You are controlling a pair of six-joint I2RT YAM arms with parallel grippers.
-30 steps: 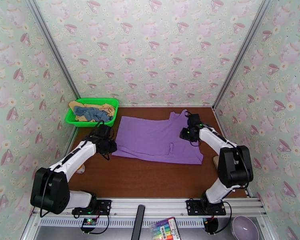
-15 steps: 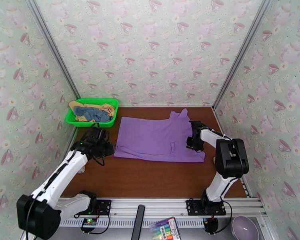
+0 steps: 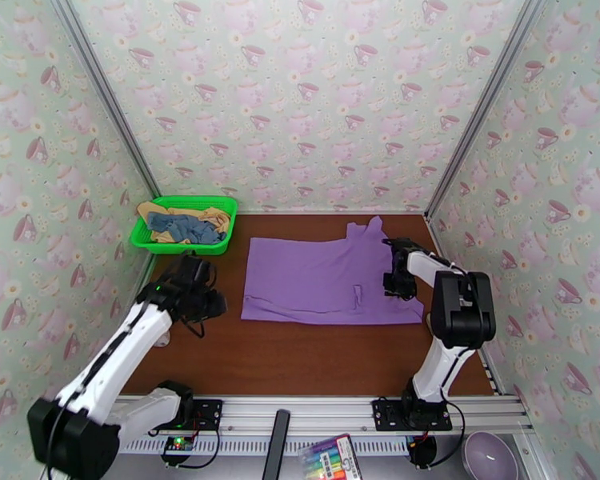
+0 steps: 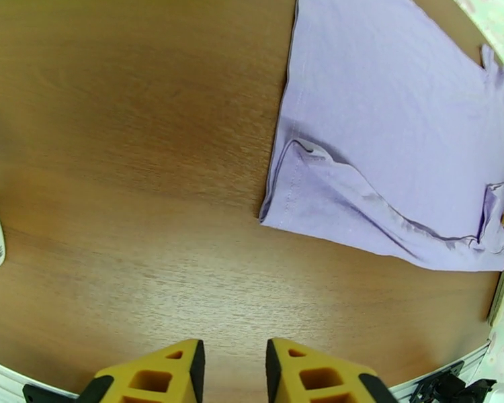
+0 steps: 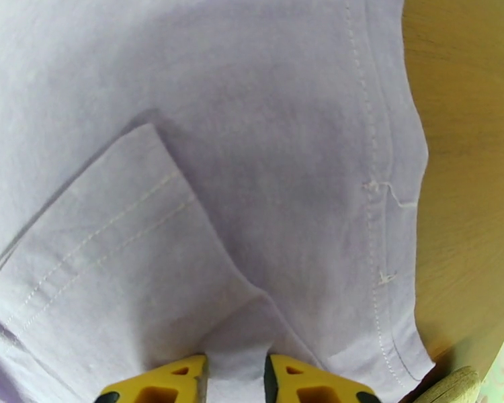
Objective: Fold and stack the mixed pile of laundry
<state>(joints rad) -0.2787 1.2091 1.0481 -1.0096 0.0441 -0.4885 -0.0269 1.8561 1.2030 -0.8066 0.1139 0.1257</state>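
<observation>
My right hand (image 5: 235, 376) is closed on the right side of the purple T-shirt (image 3: 316, 275), with cloth pinched up between the fingers, I judge so that I can pull that edge flat. The shirt lies spread across the middle of the bench (image 3: 300, 358), 1 strip along its near edge doubled over. My left hand (image 4: 233, 374) hovers over bare wood just left of it, fingers drawn close and holding nothing, placed for the left corner. The blue shirt (image 3: 184, 227) and tan one (image 3: 152, 210) lie in the green basket (image 3: 220, 201).

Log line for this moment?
left end effector: empty, above table | right end effector: shut on purple T-shirt edge | T-shirt: spread on table
</observation>
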